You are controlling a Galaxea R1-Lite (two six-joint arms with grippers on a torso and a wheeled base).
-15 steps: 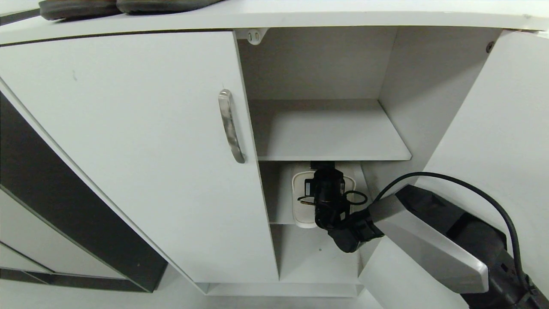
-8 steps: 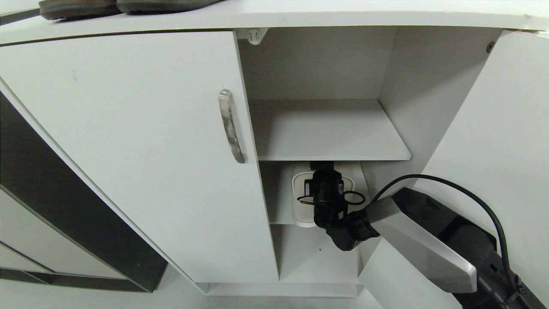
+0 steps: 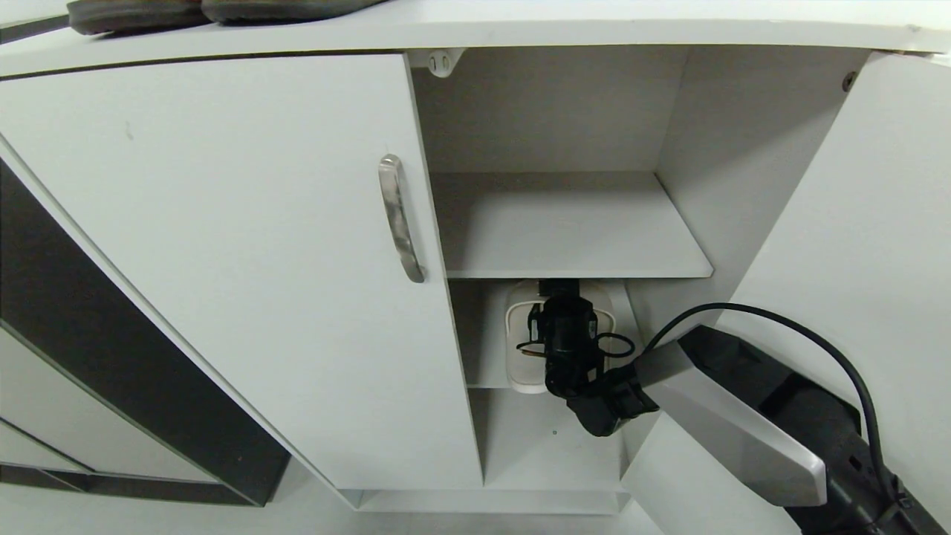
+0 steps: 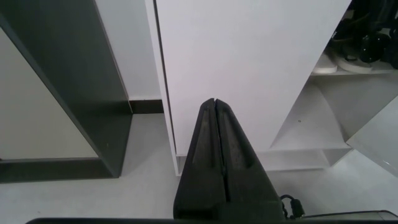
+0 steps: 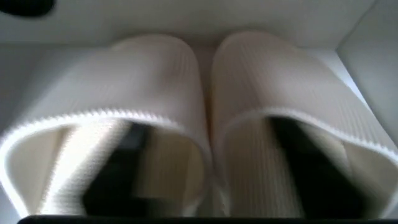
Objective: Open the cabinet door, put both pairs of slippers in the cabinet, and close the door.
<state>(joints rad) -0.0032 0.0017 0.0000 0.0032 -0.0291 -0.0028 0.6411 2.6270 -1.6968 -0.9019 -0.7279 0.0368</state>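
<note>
Although its left door (image 3: 223,245) is shut, the white cabinet (image 3: 594,30) has its right door (image 3: 877,223) swung wide open. On its top lies a dark pair of slippers (image 3: 215,9). The white slippers (image 3: 524,349) rest side by side on the lower shelf (image 3: 483,364) inside. The right gripper (image 3: 563,297) is letting go of them, one finger in each slipper. The left gripper (image 4: 214,102), fingers pressed together, faces the shut door.

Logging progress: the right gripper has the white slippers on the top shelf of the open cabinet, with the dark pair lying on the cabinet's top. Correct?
Not quite. The head view shows the right gripper with the white slippers in the compartment below the top shelf, not on it. The dark pair does lie on the cabinet's top.
</note>
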